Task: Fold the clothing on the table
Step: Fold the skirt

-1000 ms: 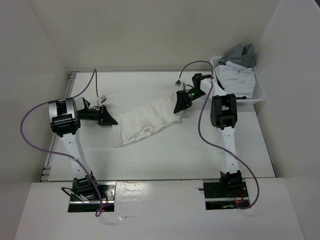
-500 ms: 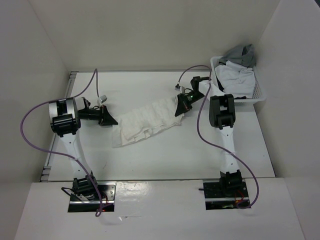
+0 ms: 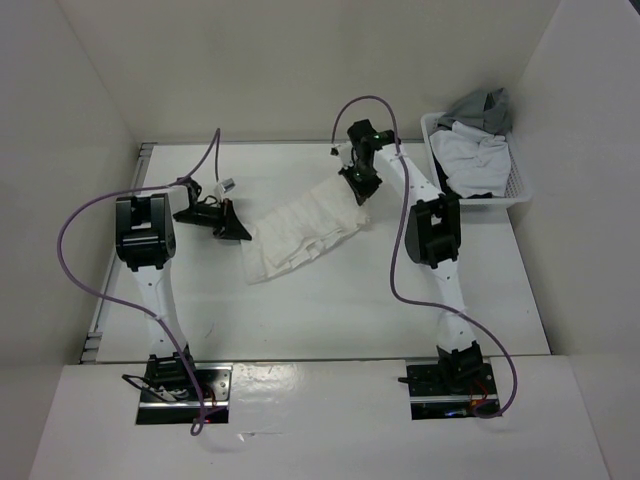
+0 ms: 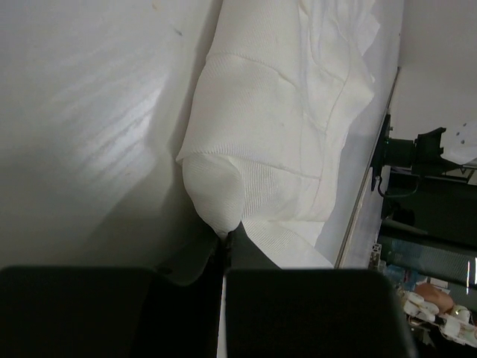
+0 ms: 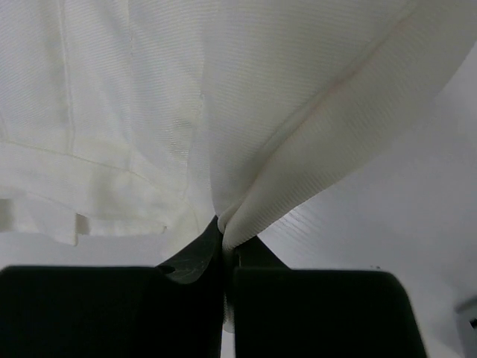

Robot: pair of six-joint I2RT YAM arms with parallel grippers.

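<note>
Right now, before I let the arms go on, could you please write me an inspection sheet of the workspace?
Surface: table matte white, no stains seen.
Job's things: pleated skirt lies diagonally at mid table, bunched, not yet folded neatly.
Clutter: basket at the far right corner, holding a grey garment and a white garment.
Grippers: left gripper shut on the skirt's left end; right gripper shut on its right end.
Cables: purple cables loop freely above each arm, clear of the skirt.
Surroundings: white walls on three sides; metal rail along the left edge.
</note>
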